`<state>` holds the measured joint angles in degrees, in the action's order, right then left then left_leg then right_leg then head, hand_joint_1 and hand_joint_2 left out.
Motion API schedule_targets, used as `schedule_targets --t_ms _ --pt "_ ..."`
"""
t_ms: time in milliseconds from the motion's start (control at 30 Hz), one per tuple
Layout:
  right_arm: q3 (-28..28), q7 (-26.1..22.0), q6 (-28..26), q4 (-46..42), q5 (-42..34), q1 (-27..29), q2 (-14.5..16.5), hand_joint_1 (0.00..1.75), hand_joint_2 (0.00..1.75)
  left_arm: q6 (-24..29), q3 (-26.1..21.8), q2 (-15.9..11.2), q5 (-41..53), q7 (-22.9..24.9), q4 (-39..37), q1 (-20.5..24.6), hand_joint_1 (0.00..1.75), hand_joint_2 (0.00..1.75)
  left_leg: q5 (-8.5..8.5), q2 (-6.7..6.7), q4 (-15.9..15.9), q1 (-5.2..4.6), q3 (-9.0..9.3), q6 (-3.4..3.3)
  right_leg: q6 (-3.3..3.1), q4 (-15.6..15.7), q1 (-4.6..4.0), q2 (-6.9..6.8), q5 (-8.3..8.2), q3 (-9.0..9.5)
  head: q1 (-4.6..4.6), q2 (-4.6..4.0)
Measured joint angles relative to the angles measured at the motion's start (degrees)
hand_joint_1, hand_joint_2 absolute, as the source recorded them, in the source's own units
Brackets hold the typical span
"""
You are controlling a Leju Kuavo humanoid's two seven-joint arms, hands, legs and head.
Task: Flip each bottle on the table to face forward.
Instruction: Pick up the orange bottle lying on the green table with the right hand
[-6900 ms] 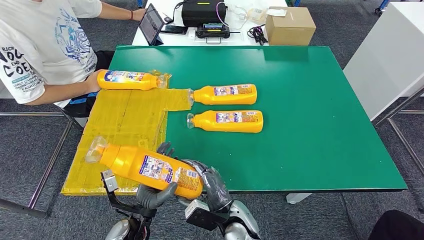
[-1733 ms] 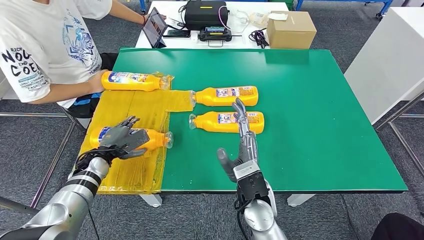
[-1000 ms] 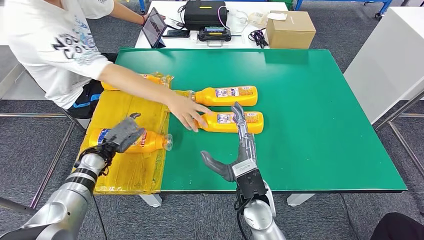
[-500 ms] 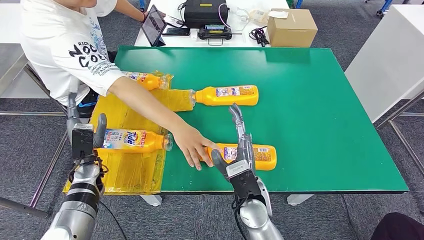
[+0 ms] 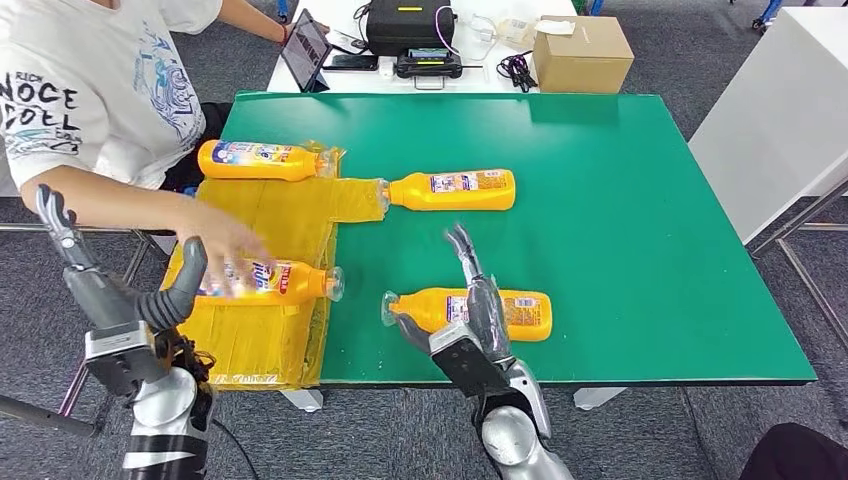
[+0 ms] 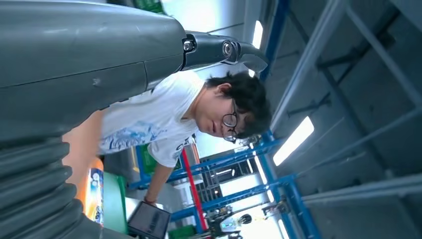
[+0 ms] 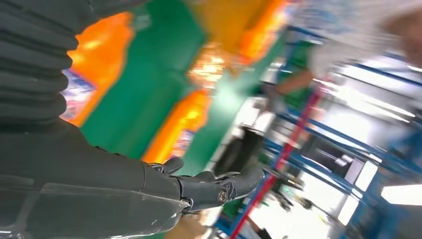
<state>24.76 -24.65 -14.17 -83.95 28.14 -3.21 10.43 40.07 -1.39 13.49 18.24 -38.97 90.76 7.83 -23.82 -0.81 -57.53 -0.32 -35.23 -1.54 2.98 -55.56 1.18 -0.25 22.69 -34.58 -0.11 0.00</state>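
Now the right robot hand [image 5: 470, 318] hovers open over a bottle [image 5: 470, 311]; the left robot hand [image 5: 110, 290] is raised, open.

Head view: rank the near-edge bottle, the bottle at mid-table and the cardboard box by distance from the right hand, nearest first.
1. Near-edge bottle: lying right at the right hand.
2. Mid-table bottle: farther up the green table.
3. Cardboard box: on the white table beyond the far edge.

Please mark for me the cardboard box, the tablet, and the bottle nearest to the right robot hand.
cardboard box [image 5: 582, 52]: head view, on its top flap.
tablet [image 5: 303, 46]: head view, on its dark screen.
bottle nearest the right robot hand [image 5: 525, 313]: head view, on its label near the base.
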Motion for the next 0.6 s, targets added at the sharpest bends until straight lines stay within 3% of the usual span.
schedule_targets --t_ms 133,467,600 --pt "0.9 3.9 3.4 1.7 5.4 -0.4 -2.5 0.0 1.75 -1.0 1.9 0.0 -2.6 0.0 0.2 -2.1 0.0 1.75 0.01 0.0 0.0 0.0 0.01 0.0 0.0 0.0 0.0 0.0 0.0 0.01 0.0 0.0" --pt "1.8 5.3 4.7 3.7 7.4 -0.5 -5.3 0.0 1.75 -1.0 3.5 0.0 -3.3 0.0 -0.6 -3.7 0.0 1.75 0.01 0.01 0.0 0.0 -0.02 -0.01 0.01 0.0 0.0 0.0 0.0 -0.01 -0.01 0.0" --pt "2.6 7.7 7.7 4.2 10.0 -0.5 -7.2 0.0 1.75 -0.4 4.7 0.0 -3.1 0.0 -1.2 -4.3 0.0 1.75 0.0 0.0 0.0 -0.01 -0.02 -0.01 0.01 0.0 0.01 0.0 0.0 -0.01 -0.01 0.0"
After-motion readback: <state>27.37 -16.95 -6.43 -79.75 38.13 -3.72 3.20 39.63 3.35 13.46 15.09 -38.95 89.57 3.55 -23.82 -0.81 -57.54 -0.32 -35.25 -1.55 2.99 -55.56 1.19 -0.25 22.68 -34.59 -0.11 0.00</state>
